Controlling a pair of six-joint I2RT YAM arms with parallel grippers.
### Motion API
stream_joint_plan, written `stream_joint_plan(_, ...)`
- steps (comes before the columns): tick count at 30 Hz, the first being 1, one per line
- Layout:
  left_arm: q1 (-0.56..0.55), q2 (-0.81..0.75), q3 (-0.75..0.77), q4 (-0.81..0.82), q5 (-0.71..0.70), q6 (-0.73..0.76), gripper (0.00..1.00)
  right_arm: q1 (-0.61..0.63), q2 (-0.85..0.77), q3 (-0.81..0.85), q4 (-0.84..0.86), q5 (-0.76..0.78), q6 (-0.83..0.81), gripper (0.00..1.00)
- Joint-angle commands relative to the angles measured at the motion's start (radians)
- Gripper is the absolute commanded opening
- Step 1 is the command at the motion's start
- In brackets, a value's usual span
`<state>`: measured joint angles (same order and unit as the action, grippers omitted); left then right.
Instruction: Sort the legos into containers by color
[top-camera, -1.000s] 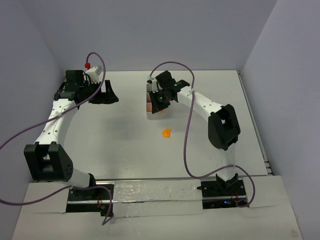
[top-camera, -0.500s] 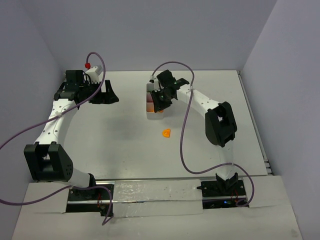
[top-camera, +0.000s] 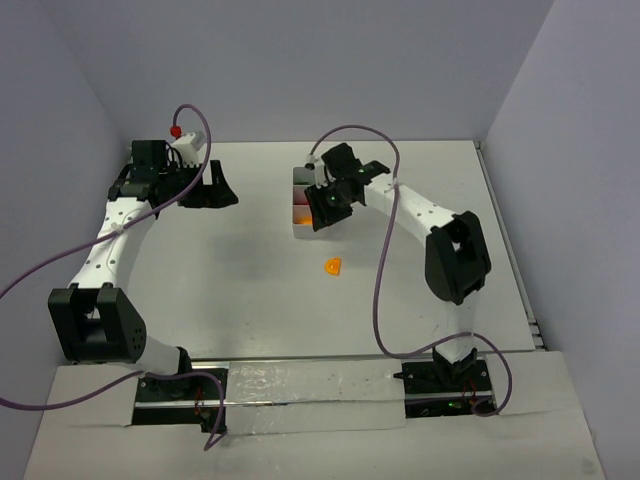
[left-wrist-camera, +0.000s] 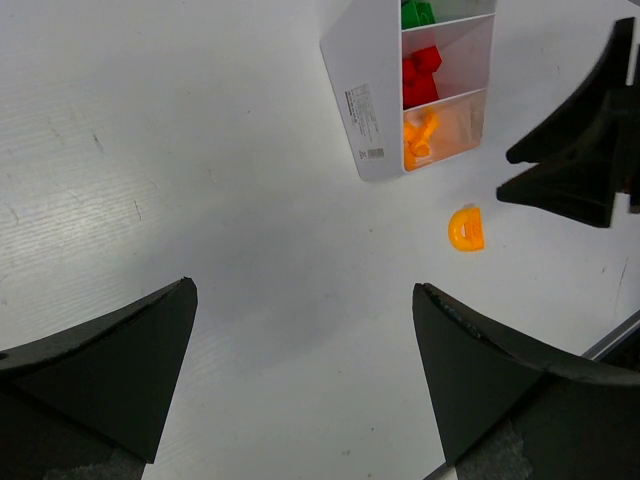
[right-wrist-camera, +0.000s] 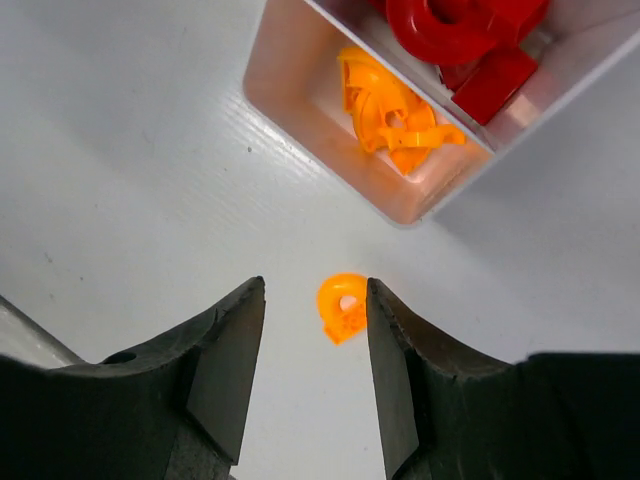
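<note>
We see the right gripper (right-wrist-camera: 313, 295), jaws apart, hanging over the lower end of the white tray (left-wrist-camera: 362, 100). One loose orange lego (right-wrist-camera: 343, 306) lies on the table (top-camera: 220, 270) just below the tray in the frame. It shows in the gap between those jaws, nearer the right-hand finger, and is not clamped. Orange pieces (right-wrist-camera: 392, 115) lie in the end compartment and red ones (right-wrist-camera: 465, 35) in the next. The left gripper (left-wrist-camera: 302, 295), jaws spread wide, holds nothing and sits at the upper left of the top view.

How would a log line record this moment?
right jaws open near tray | left jaws open | one orange piece loose on table
</note>
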<state>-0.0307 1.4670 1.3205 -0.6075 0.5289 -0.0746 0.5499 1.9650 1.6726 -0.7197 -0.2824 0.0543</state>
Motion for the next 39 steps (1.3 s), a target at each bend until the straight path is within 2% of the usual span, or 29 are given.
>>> stream_joint_plan(1,0.003,-0.026,0.013,0.041,0.005,-0.002,0.99,-0.002,-0.252,-0.222,0.086,0.038,0.019,0.52)
stream_joint_plan(4,0.003,-0.025,0.008,0.050,0.006,-0.006,0.99,0.008,-0.363,-0.415,0.167,0.123,0.064,0.52)
stream_joint_plan(10,0.003,-0.013,0.022,0.046,0.014,-0.017,0.99,0.023,-0.375,-0.538,0.231,0.269,0.199,0.47)
stream_joint_plan(13,0.003,-0.018,0.022,0.043,0.001,-0.014,0.99,0.040,-0.343,-0.539,0.241,0.328,0.254,0.46)
stream_joint_plan(18,0.003,-0.020,0.011,0.039,-0.012,-0.011,0.99,0.060,-0.274,-0.507,0.227,0.315,0.311,0.46)
stream_joint_plan(26,0.003,-0.005,0.009,0.041,-0.007,-0.008,0.99,0.106,-0.218,-0.492,0.227,0.295,0.338,0.47)
stream_joint_plan(39,0.003,-0.020,-0.010,0.037,-0.019,0.012,0.99,0.109,-0.087,-0.419,0.203,0.336,0.346,0.45)
